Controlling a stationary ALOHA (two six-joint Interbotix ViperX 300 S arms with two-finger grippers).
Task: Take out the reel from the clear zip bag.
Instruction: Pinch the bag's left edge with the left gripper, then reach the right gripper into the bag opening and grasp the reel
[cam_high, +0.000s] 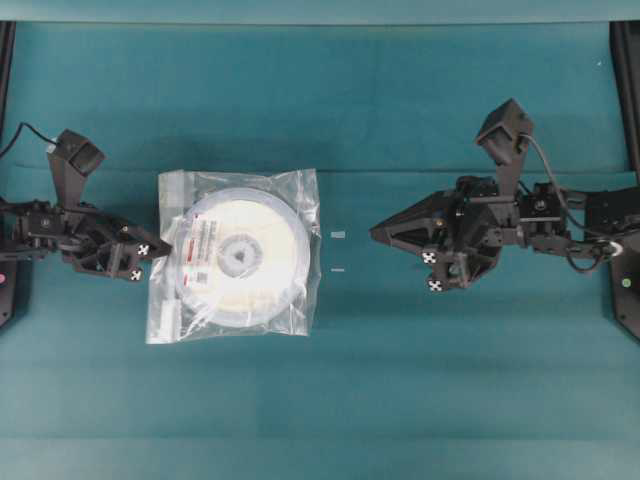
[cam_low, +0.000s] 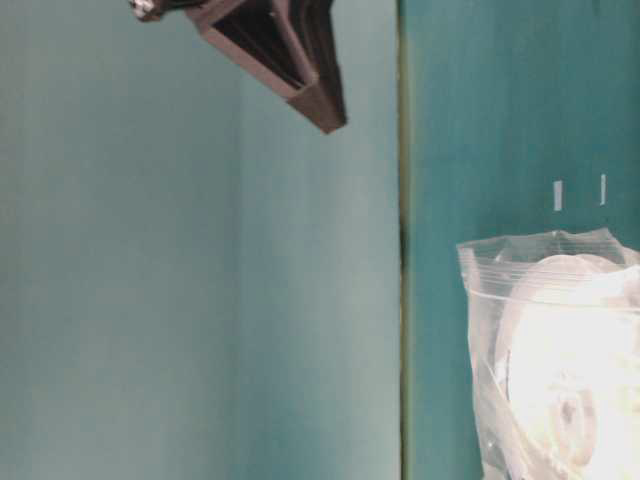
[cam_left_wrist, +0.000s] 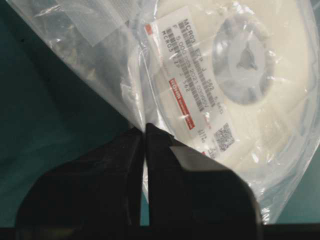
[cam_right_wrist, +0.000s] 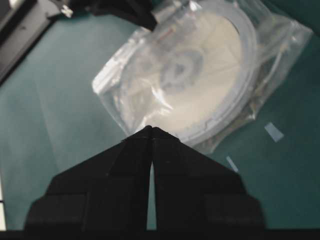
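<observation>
A: Where's the clear zip bag (cam_high: 235, 255)?
B: Flat on the teal table (cam_high: 450, 380), the reel (cam_high: 238, 252) inside it; left gripper (cam_left_wrist: 145, 131) pinches its edge
A: Right gripper (cam_right_wrist: 151, 131)?
B: Apart from it, fingertips together, holding nothing

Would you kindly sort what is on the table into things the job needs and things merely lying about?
Belongs to the job:
- clear zip bag
- reel inside it
- left gripper, shut on the bag's edge
- right gripper

Just lying about:
- two small pale strips on the table
</observation>
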